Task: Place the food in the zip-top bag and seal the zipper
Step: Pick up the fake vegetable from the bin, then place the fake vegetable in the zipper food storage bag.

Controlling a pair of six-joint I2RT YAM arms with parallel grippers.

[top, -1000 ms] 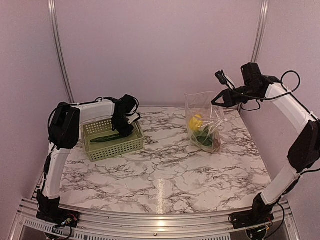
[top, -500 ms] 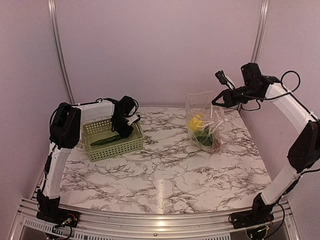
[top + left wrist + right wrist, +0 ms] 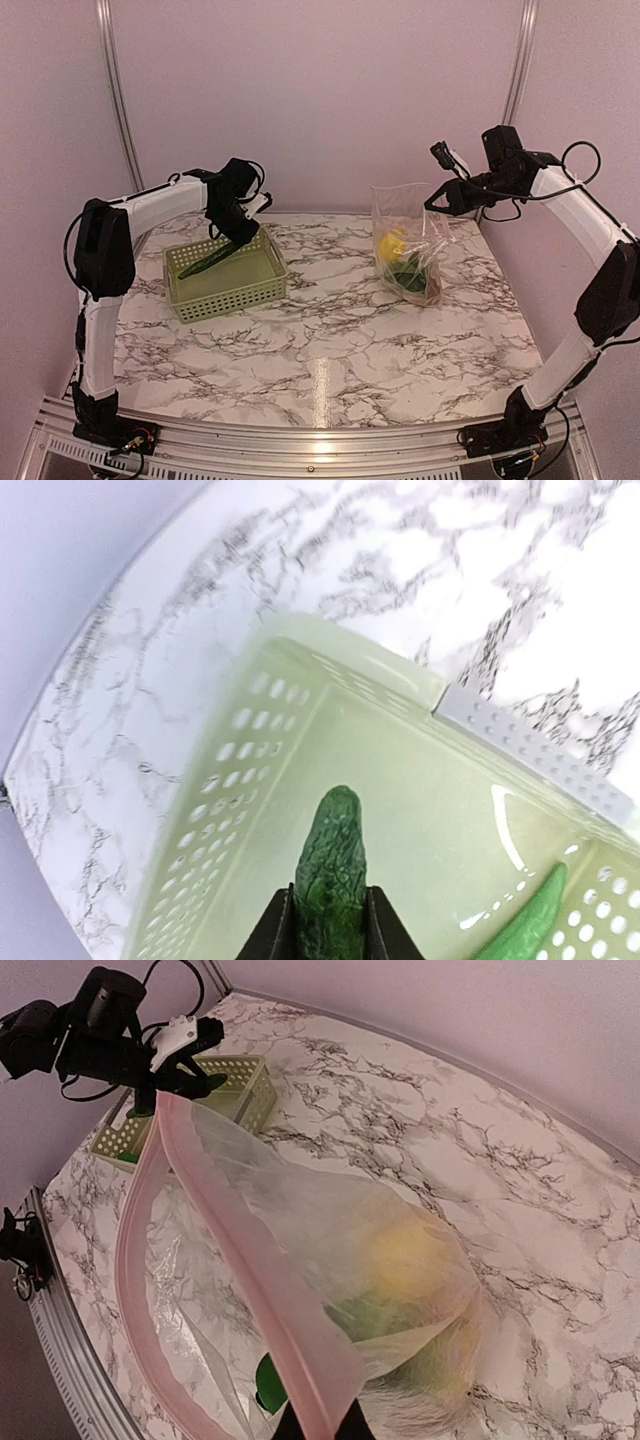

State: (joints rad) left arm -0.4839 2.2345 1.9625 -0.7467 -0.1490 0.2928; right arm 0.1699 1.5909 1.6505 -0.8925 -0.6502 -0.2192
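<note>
One item in transit, several bagged, zipper not closed.

- Left gripper [image 3: 330, 898]: fingers clamped on the butt end of the dark green cucumber [image 3: 332, 845]. The cucumber hangs tilted over the inside of the light green basket [image 3: 235, 295], at about 9 o'clock on the table [image 3: 340, 345]. Cannot tell whether its lower tip touches the basket floor.
- Left wrist view: a second, paler green piece [image 3: 528, 927] lies in the basket at about 4 o'clock from the cucumber. Judged to be more food awaiting transfer, but only its tip shows.
- Right gripper [image 3: 432, 203]: pinched shut on the zipper [image 3: 252, 1250], holding the zip-top bag [image 3: 405, 225] upright at about 2 o'clock on the table, well apart from the basket.
- Bag contents, seen through the plastic: a yellow lemon [image 3: 390, 243], dark green matter [image 3: 405, 277] below it, and a brownish patch [image 3: 432, 292] at the bottom corner. Exact count not resolvable.
- Right wrist view: the two pale pink zipper strips stand apart, so the mouth is open and faces the basket side.

Progress, as judged: bagging well advanced. Remaining: carry the cucumber across to the mouth and drop it in, fetch whatever else is left in the basket, then press the zipper shut along its full width. Sealing not started.
</note>
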